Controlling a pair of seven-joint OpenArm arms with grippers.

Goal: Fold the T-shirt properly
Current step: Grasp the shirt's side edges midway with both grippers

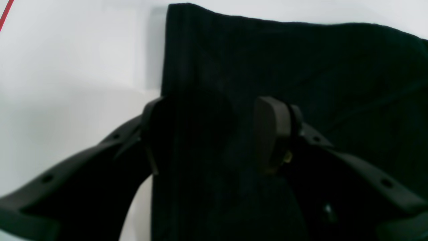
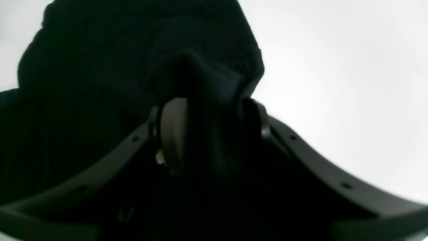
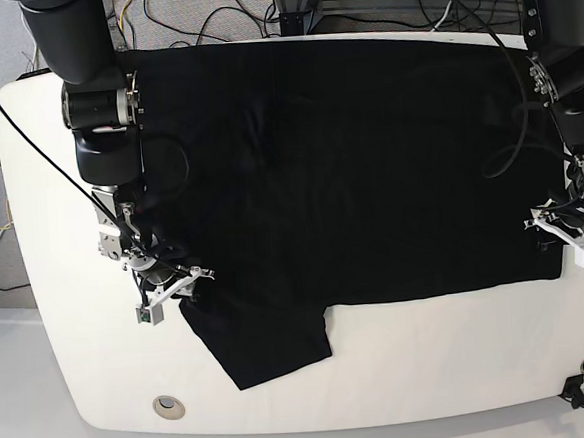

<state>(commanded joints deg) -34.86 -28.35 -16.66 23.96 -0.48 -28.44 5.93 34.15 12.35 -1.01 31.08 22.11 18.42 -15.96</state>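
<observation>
The T-shirt (image 3: 348, 165) lies spread black across my white desk (image 3: 39, 327), reaching its far edge, one sleeve (image 3: 266, 346) pointing toward the near edge. My right jaws (image 2: 210, 130) sit by the desk's left edge at the sleeve's shoulder, pinched on a raised bunch of cloth. My left jaws (image 1: 207, 134) sit near the desk's right edge, parted a little, with the shirt's edge running between the pads (image 1: 269, 130), black fabric filling the gap.
</observation>
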